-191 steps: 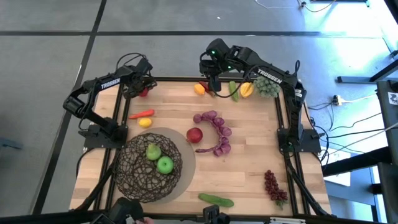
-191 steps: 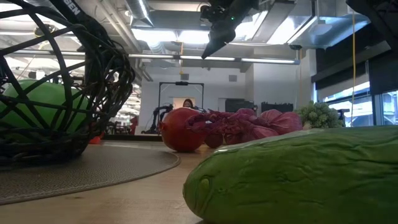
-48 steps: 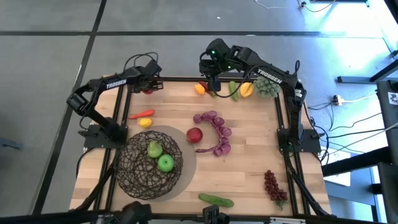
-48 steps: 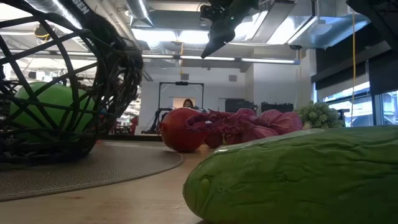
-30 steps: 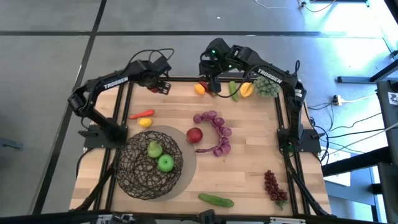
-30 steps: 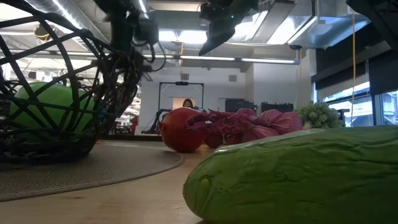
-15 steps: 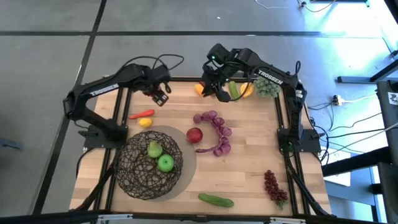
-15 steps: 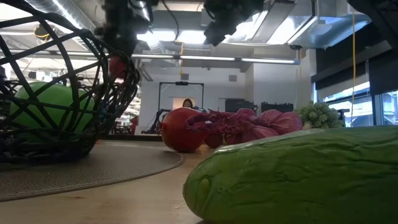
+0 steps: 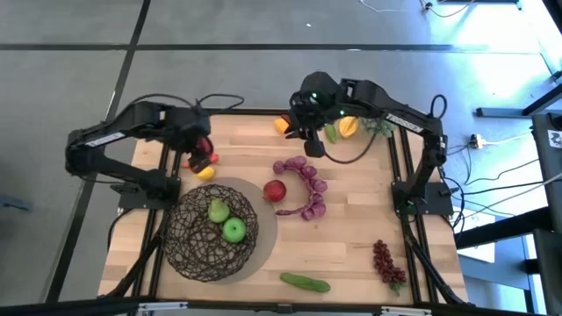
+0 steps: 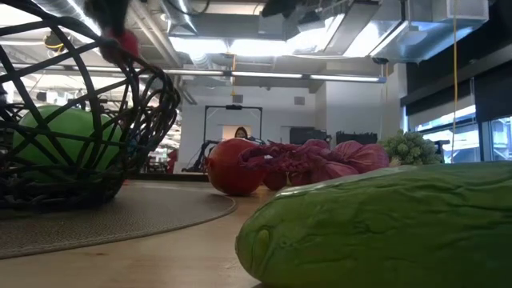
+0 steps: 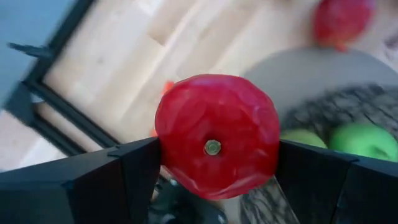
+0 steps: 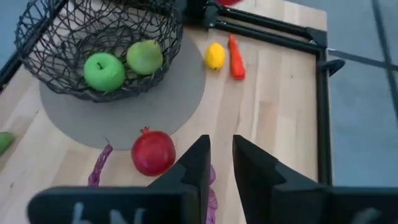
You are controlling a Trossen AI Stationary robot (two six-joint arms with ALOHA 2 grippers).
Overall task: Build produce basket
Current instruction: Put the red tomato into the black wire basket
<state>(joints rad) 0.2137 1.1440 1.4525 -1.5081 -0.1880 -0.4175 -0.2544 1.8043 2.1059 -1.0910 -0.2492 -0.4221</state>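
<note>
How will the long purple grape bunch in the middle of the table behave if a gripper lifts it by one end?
The purple grape bunch lies in a curved arc, so it probably bends and would dangle. Its bumpy beads should give the fingers grip, and it is unlikely to roll.

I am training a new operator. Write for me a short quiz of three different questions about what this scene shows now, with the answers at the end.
1. True or false: the left gripper holds a red apple.
2. Which fruits lie inside the basket? A) a green apple and a green pear B) two cucumbers C) a grape bunch
3. Fill in: the right gripper hangs above the table with ____ between its fingers.

Key: 1 true; 2 A; 3 nothing (its narrow gap is bare).
</note>
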